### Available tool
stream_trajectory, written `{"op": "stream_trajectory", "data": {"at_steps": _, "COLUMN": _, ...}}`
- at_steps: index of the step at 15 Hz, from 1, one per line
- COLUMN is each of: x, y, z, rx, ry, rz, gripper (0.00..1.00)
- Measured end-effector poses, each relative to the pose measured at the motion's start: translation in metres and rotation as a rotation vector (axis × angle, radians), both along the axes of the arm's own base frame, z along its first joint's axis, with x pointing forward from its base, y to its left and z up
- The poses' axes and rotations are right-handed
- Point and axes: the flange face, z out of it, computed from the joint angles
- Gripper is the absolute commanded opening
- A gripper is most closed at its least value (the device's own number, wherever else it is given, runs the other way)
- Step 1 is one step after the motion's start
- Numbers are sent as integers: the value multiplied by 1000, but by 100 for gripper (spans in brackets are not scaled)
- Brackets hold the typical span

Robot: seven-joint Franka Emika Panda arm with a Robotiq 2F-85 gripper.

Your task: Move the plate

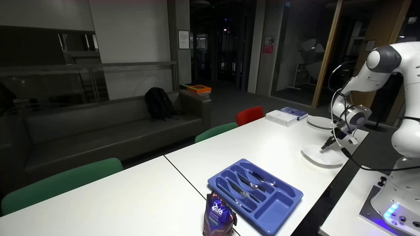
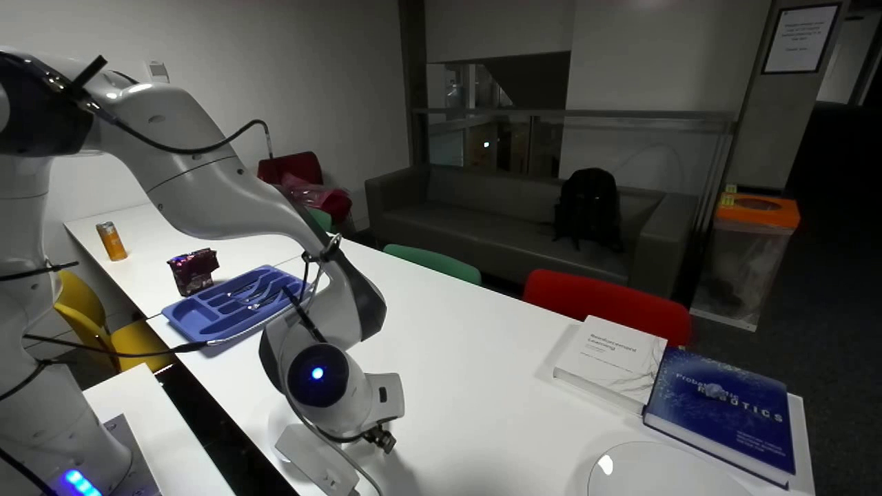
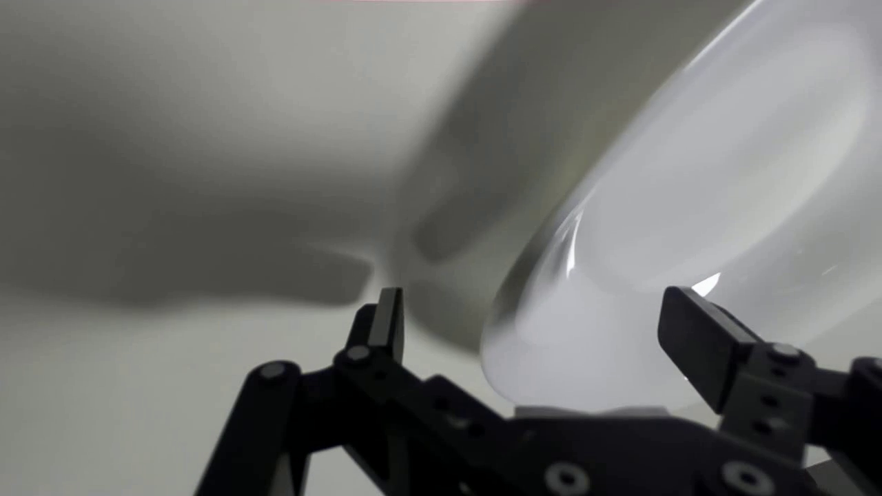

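Find the plate [image 1: 321, 157] on the table [image 1: 242, 144], near the robot-side edge, between the blue tray [image 1: 275, 209] and a second plate [image 1: 317, 122]. Note the claw [image 3: 534, 300] at the plate's rim, fingers [image 3: 386, 324] apart, one over the plate and one outside the rim (cannot tell whether touching). Note the black cable [image 1: 370, 169], sagging past the plate toward the robot base [image 1: 398, 193]. In an exterior view, note the robot's wrist [image 2: 337, 399], hiding most of the plate. See a white book [image 2: 610, 358] and a blue book [image 2: 720, 410] near the second plate, a purple bag [image 1: 217, 218] just beside the tray.
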Motion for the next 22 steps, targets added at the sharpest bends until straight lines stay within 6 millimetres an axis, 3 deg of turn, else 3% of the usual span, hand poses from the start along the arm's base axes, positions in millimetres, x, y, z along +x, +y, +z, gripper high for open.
{"op": "stream_trajectory", "data": {"at_steps": 16, "x": 2, "y": 4, "z": -8, "rx": 27, "ry": 63, "rz": 193, "gripper": 100}}
{"op": "stream_trajectory", "data": {"at_steps": 17, "x": 2, "y": 5, "z": -8, "rx": 32, "ry": 65, "rz": 207, "gripper": 94}}
{"op": "stream_trajectory", "data": {"at_steps": 18, "x": 3, "y": 5, "z": -8, "rx": 38, "ry": 66, "rz": 219, "gripper": 74}}
{"op": "stream_trajectory", "data": {"at_steps": 22, "x": 6, "y": 5, "z": -8, "rx": 64, "ry": 69, "rz": 253, "gripper": 44}}
